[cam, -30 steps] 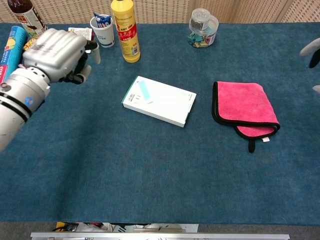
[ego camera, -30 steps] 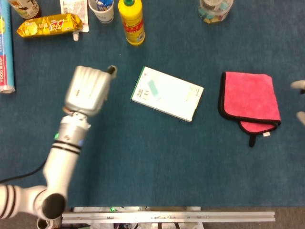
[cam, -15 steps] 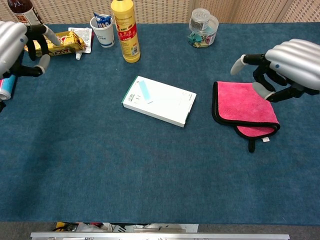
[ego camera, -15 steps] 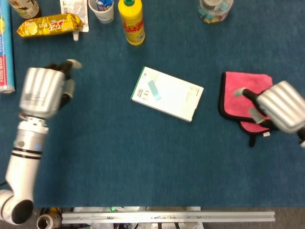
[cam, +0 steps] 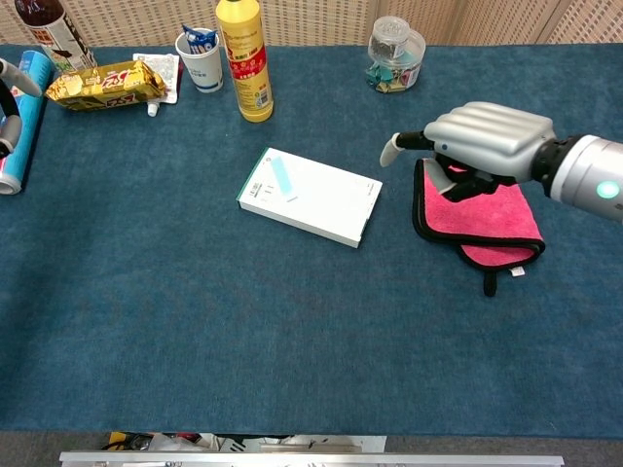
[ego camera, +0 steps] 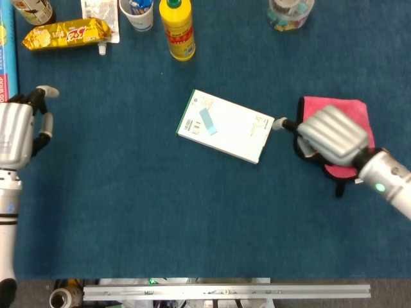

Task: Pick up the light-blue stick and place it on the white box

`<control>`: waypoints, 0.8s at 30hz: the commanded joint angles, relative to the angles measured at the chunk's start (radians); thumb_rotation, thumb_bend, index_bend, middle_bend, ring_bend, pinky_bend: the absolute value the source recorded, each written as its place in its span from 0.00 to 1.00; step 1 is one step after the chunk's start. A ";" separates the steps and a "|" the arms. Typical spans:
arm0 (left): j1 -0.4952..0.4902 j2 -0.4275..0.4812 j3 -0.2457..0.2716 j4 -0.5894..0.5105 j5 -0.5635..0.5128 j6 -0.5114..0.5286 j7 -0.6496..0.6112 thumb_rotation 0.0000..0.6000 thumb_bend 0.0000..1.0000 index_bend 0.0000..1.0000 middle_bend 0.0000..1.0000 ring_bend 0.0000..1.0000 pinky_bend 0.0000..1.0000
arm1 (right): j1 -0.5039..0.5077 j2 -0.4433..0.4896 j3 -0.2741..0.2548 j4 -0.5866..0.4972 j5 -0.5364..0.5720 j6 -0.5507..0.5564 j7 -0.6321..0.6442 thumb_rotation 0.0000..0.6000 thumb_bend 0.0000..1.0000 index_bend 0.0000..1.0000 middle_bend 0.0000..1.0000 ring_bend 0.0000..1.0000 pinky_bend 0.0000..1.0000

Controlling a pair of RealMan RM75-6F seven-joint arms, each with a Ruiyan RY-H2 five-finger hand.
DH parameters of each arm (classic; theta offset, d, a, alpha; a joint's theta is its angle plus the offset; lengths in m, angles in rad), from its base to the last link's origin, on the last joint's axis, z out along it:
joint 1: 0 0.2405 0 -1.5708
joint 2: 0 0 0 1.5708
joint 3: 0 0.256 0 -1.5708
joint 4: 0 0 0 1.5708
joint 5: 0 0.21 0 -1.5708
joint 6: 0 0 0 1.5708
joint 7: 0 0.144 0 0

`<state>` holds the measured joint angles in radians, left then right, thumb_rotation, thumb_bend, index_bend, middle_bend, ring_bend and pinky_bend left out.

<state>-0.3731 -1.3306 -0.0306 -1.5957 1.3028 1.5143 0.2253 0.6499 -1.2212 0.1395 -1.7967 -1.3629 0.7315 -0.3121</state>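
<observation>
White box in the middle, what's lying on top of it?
A small light-blue stick lies on the white box, near its left end. The printed marks are too small to read. What is under the box is covered.

**Counter layout**

The box [ego camera: 225, 126] lies near the middle of the counter [ego camera: 192, 212], with the stick [ego camera: 207, 120] on its left part. The cloth [ego camera: 347, 115] lies to its right, partly under the right hand [ego camera: 331, 133]. Along the far edge stand a bottle [ego camera: 177, 29], a cup [ego camera: 137, 14] and a jar [ego camera: 290, 13]. A snack packet [ego camera: 65, 34] lies far left; the left hand [ego camera: 19, 131] is at the left edge.
</observation>
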 commanded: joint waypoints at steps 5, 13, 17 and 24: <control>0.026 0.015 -0.011 -0.012 0.000 -0.019 -0.018 1.00 0.48 0.35 0.55 0.57 0.79 | 0.123 -0.108 0.015 0.069 0.174 -0.090 -0.098 1.00 1.00 0.25 1.00 1.00 1.00; 0.045 0.020 -0.024 -0.006 0.014 -0.035 -0.026 1.00 0.48 0.35 0.55 0.57 0.79 | 0.236 -0.229 0.002 0.153 0.325 -0.115 -0.173 1.00 1.00 0.25 1.00 1.00 1.00; 0.055 0.023 -0.034 -0.009 0.015 -0.039 -0.037 1.00 0.48 0.35 0.55 0.57 0.79 | 0.283 -0.275 -0.011 0.182 0.385 -0.120 -0.198 1.00 1.00 0.25 1.00 1.00 1.00; 0.067 0.031 -0.048 -0.011 0.020 -0.051 -0.050 1.00 0.48 0.35 0.55 0.57 0.79 | 0.353 -0.341 -0.021 0.247 0.466 -0.117 -0.207 1.00 1.00 0.25 1.00 1.00 1.00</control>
<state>-0.3072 -1.3009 -0.0776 -1.6061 1.3236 1.4647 0.1765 0.9972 -1.5568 0.1207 -1.5551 -0.9016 0.6133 -0.5190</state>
